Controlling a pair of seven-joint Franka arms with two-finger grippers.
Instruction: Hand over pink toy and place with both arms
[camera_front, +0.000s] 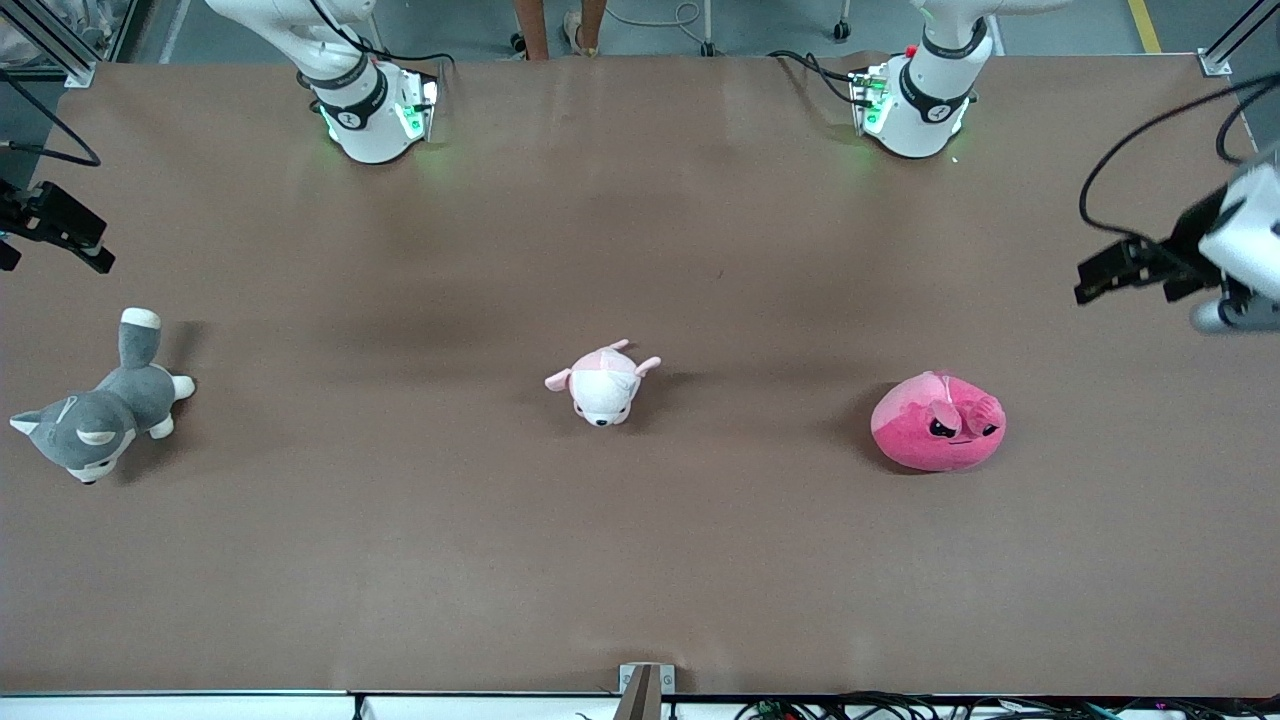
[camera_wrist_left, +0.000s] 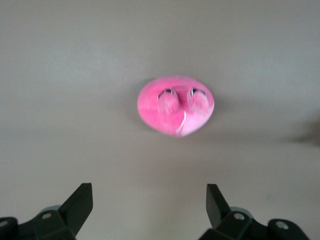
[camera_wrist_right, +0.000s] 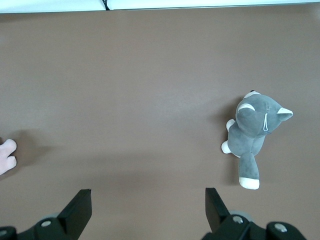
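From the front, I am seeing the round hot-pink plush toy (camera_front: 938, 422) lying on the brown tabletop (camera_front: 640, 560) toward the left arm's end, in easy reach of the left claw (camera_front: 1125, 270), which is hanging spread above that end. The left wrist view is showing it centred between the spread tips, likely lined up for a descent. In the right wrist view, the right claw (camera_wrist_right: 145, 207) is waiting spread above the grey-and-white plush dog (camera_wrist_right: 255, 132).

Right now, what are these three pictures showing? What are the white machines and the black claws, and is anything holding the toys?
The white machines are two robot arms bolted to a brown table. One picture looks down from a high camera facing them. The other two come from small cameras on the arms' wrists, so you see their black claws.

Three soft toys lie in a row: a pink toy toward the left arm's end, a small pale pink-and-white animal in the middle, and a grey-and-white dog toward the right arm's end.

The left gripper hangs open above the table near the pink toy. The right gripper hangs open near the dog. Nothing is held.
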